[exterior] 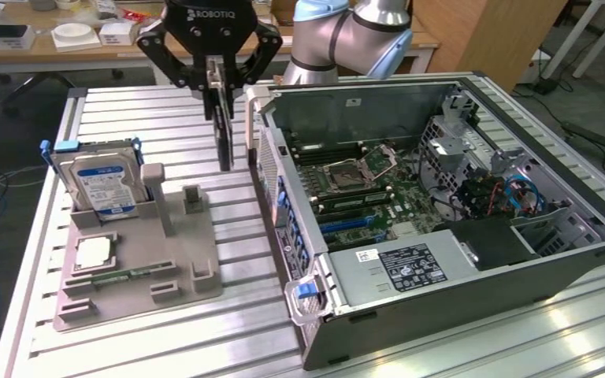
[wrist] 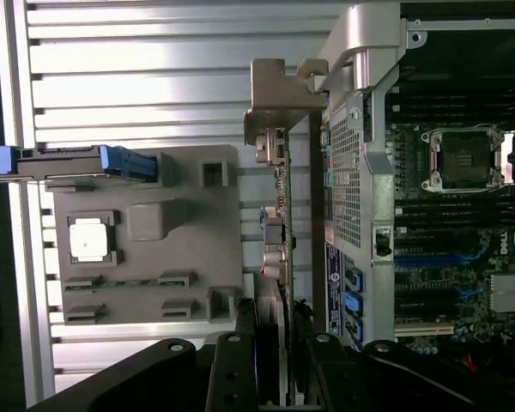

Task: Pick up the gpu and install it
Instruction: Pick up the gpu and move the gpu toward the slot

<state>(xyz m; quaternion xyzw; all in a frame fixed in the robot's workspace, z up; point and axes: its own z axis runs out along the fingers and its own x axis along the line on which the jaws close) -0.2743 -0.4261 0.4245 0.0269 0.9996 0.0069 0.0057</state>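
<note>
Exterior view: The grey arm reaches in from the top centre of the frame. Its black gripper points straight down at upper centre. The fingers are drawn narrow and pinch the upper edge of the gpu. The card hangs edge-on and upright below them, over the slatted metal table. It sits in the gap between a grey tray on the exterior view's left and an open computer case on the exterior view's right, just beside the case's perforated wall. At the tray's far left a hard drive stands upright. A square chip and a memory stick lie flat nearer the bottom of the frame. Inside the case the motherboard is exposed, with a power supply in front of it.

Wrist view: The gripper fingers clamp the gpu, seen edge-on with its silver bracket at the far end. The card runs between the tray and the case wall, close to the wall. The hard drive and chip sit in the tray. An empty socket shows on the board inside the case.
</note>
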